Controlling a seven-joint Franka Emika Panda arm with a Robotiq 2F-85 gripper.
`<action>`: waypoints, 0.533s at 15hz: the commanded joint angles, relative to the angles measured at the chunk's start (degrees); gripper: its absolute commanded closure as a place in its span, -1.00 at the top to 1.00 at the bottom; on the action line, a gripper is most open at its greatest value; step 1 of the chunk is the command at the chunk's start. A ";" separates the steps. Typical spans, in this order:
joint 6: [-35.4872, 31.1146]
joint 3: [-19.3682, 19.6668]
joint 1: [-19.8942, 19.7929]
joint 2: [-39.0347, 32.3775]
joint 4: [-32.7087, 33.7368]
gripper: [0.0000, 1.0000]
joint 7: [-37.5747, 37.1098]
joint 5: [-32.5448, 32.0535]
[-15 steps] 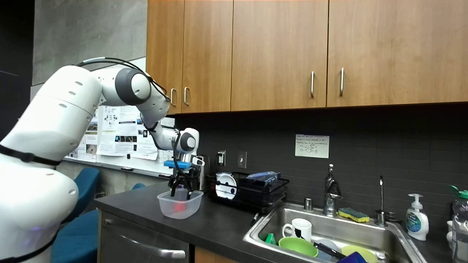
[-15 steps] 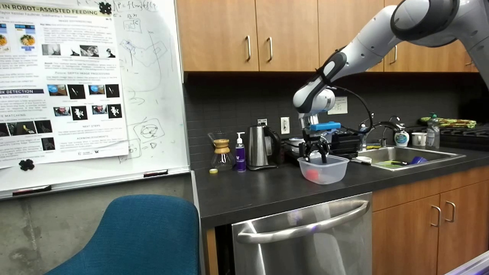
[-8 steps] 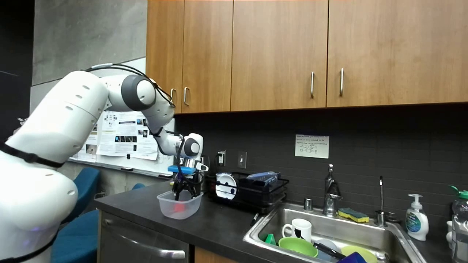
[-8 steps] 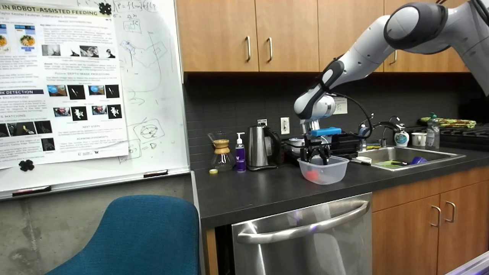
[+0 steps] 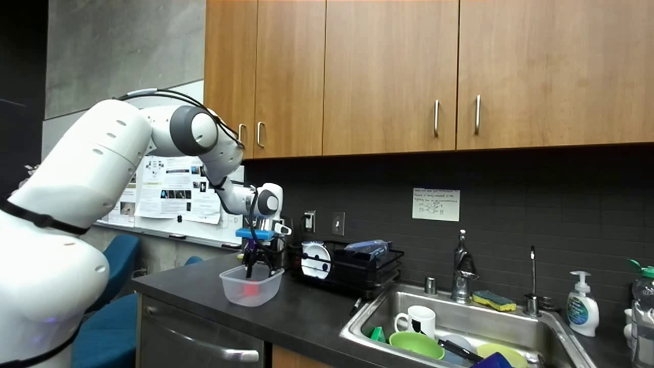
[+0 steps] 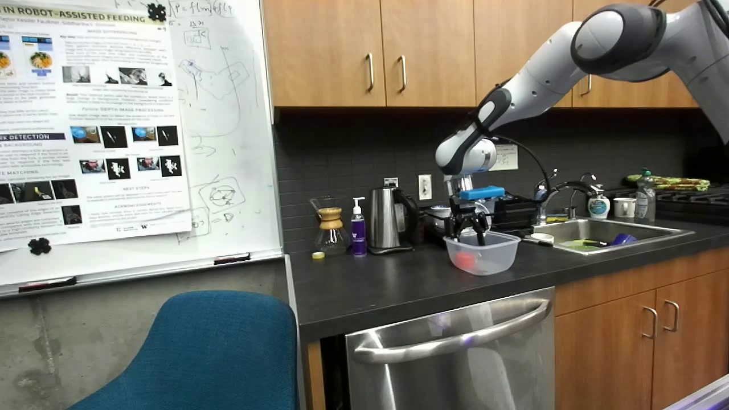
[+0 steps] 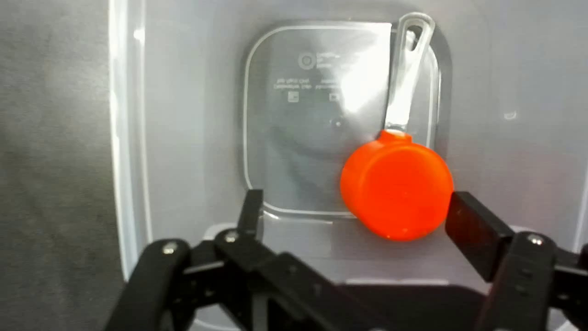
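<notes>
Cup (image 7: 399, 188): in the container (image 6: 494, 257)
Container: on the counter (image 6: 393, 290), left of the sink (image 5: 462, 322) in both exterior views
Mug (image 5: 422, 318): in the sink

- Coffee maker (image 6: 330, 218), purple bottle (image 6: 359, 233) and kettle (image 6: 383, 219): in a row near the back edge of the counter (image 6: 364, 296), toward its corner by the whiteboard (image 6: 245, 148).
- Black dish rack (image 5: 352, 276): near that back edge, between the kettle and the sink (image 5: 521, 332).
- White mug (image 5: 423, 320) and green bowl (image 5: 416, 346): side by side in the sink, near its edge by the dish rack.
- Sponge (image 5: 494, 301): on the sink's back edge, beside the tap (image 5: 462, 266).
- Dishwasher (image 6: 444, 378): under the counter's front edge.
- Blue chair (image 6: 211, 347): past the counter's end by the whiteboard.
</notes>
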State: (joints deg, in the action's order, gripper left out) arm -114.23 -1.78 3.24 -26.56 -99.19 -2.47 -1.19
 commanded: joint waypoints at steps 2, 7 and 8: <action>2.06 -0.01 1.20 -1.39 3.06 1.00 0.15 -1.99; 2.91 -0.57 2.04 -3.42 5.37 1.00 0.41 -1.73; 3.02 -0.61 2.26 -3.97 5.93 1.00 0.35 -1.75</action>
State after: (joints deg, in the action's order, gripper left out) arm -113.02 -2.18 4.80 -28.64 -96.19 -2.23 -2.08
